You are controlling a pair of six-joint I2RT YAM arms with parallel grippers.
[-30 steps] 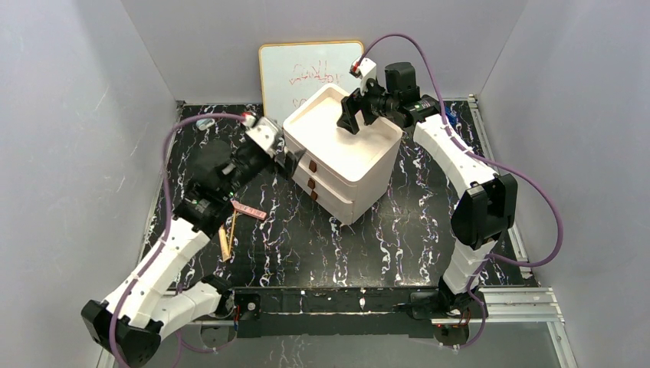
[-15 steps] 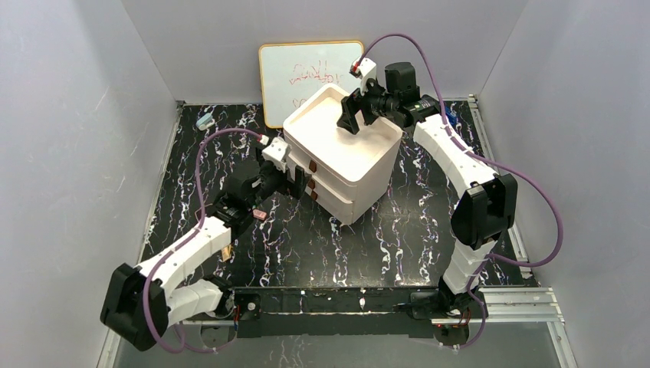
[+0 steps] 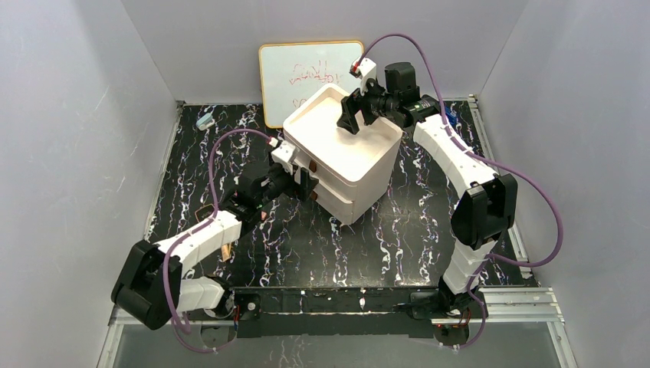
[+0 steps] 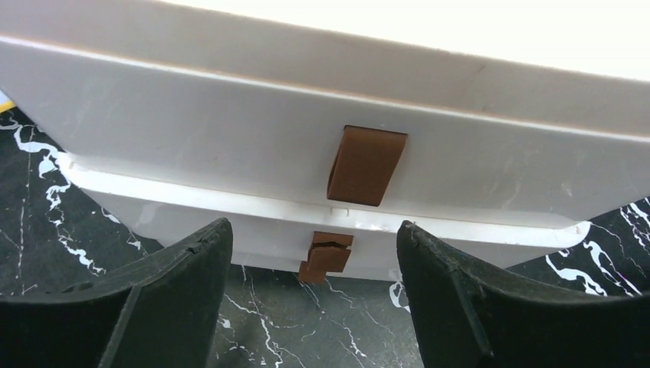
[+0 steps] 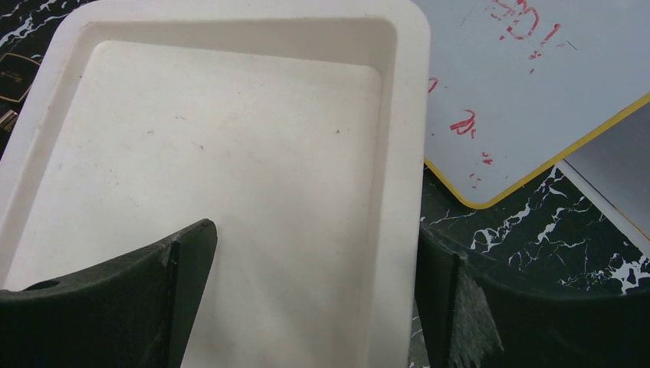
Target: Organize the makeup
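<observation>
Evidently the step in hand is opening a drawer so the makeup has somewhere to go. The left gripper (image 4: pixel 313 230) faces the front of the white drawer unit (image 3: pixel 360 153) with its fingers spread apart and holding nothing. It is low and level so the fingers can close on one of the brown handles; the upper handle (image 4: pixel 366 165) sits above the fingertips and the lower handle (image 4: pixel 328 255) between them, not yet touched. The right gripper (image 5: pixel 314 230) hangs over the top tray (image 5: pixel 406 115), also spread and empty, straddling the tray's rim, probably to steady the unit against the pull.

The makeup is on the table (image 3: pixel 306 238), not in the unit. A tan brush (image 3: pixel 225 251) shows beside the left forearm, and so does a dark compact (image 5: pixel 15 65). The rest is hidden under the arm.

Compared with a second ago, the left arm has edged closer to the drawer fronts. The right arm has not moved.
</observation>
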